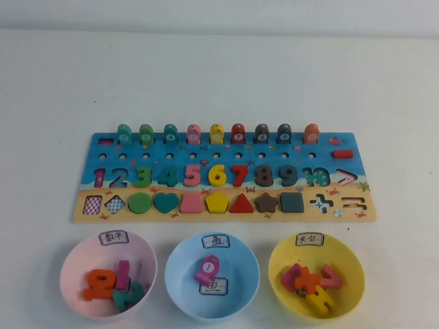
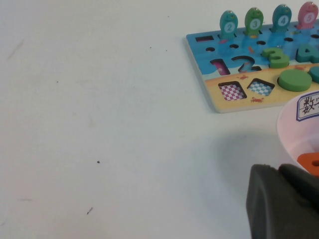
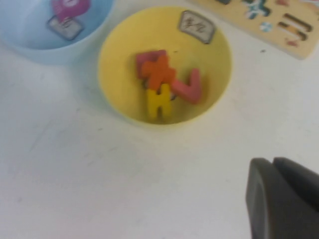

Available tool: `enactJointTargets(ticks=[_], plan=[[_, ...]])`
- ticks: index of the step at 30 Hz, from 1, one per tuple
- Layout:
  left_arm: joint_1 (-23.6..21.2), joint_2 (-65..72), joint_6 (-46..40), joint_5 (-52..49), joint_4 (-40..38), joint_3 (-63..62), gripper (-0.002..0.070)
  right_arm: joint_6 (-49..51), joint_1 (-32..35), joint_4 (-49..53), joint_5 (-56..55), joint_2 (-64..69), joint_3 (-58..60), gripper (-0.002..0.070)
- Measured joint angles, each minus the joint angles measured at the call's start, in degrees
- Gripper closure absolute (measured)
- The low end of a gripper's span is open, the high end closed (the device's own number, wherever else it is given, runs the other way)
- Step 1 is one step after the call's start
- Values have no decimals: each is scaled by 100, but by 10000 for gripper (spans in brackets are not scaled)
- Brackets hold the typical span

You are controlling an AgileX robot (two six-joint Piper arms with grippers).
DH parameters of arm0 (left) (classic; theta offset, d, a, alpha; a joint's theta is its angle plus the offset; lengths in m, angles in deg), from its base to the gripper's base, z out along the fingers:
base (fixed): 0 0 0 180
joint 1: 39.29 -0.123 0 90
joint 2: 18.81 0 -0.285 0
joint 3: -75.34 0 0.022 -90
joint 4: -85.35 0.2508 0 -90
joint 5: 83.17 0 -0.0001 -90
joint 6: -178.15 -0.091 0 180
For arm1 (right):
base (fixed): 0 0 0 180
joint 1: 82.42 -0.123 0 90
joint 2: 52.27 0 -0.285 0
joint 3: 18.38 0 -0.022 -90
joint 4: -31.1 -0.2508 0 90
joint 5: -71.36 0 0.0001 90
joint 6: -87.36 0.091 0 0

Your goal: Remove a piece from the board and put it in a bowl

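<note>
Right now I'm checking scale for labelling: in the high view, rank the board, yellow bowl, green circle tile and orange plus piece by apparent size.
1. board
2. yellow bowl
3. green circle tile
4. orange plus piece, partly overlapped, so only roughly comparable to the tile.

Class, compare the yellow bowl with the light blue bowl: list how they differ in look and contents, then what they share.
The yellow bowl holds several pieces, the orange plus-shaped piece on top; the light blue bowl holds one pink piece. The yellow bowl sits furthest toward the robot's right; the blue one sits in the middle. Both are round, labelled at the rim, and stand in front of the board.
</note>
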Motion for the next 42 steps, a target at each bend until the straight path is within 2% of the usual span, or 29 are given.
enactJointTargets(ticks=[7,13,23,32,42], plan=[[0,0,0,0,0,0,680,-10,1448,-39,-1841,-1336,1700,693],[0,0,0,0,0,0,680,-10,1976,-140,-2596,-2524,2422,693],[0,0,0,0,0,0,680,-10,2546,-486,-2676,-3775,2937,693],[0,0,0,0,0,0,680,-10,2671,-892,-2527,-3815,3220,693],[0,0,0,0,0,0,680,-20,2671,-582,-2123,-3815,3220,694]])
